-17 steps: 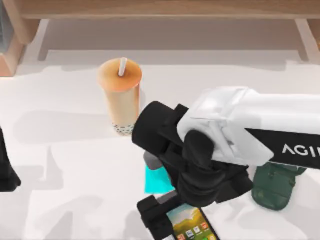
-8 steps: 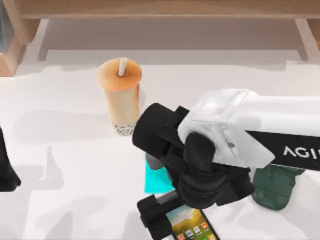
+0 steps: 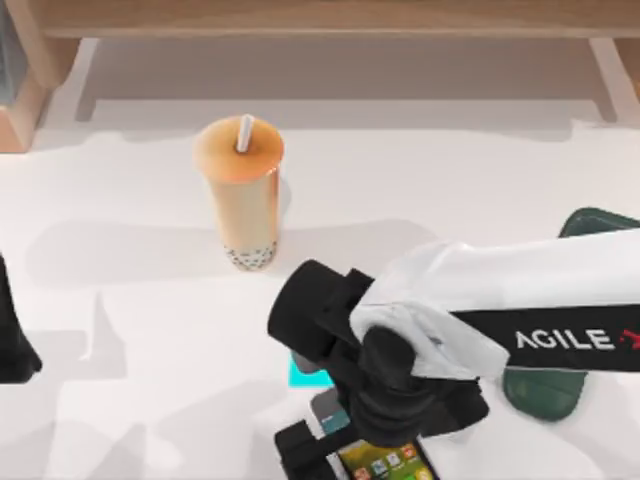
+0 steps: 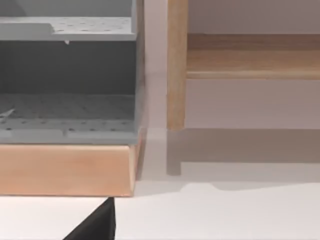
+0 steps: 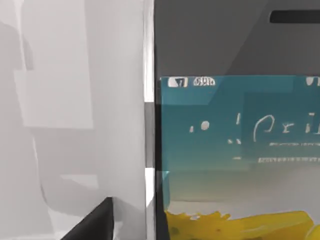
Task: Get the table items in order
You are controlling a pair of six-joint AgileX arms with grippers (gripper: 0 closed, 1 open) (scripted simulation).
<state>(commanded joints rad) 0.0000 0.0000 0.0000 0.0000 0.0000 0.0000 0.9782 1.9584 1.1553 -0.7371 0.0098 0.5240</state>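
White worktop [image 3: 150, 330] carries most of what matters: the orange-tan bubble tea cup [image 3: 242, 195] stands upright toward eleven o'clock from the centre, well apart from the cluster at six o'clock, its white straw [image 3: 244, 132] poking up from the lid. At six o'clock the right arm [image 3: 520, 310] reaches in from three o'clock and bends down over the black smartphone [image 3: 385, 462], whose colourful screen faces up at the lower edge of the top view. The right gripper [image 3: 330, 450] sits low at the phone's eleven-o'clock end, its dark body covering that end, and I cannot tell whether its fingers are spread or pressed together. The right wrist view looks straight down onto the phone's screen from very close, with bare worktop beside its edge, so the camera, and likely the gripper, is directly over the phone; my judgement is that the phone is the item being handled at this step. A cyan pad [image 3: 305, 372] peeks out beside the arm, and the dark green phone stand [image 3: 545, 390] waits at the phone's three-o'clock side, probably as the phone's destination. The left arm [image 3: 14, 340] is parked at nine o'clock; its wrist view faces a wooden shelf [image 4: 65, 167].
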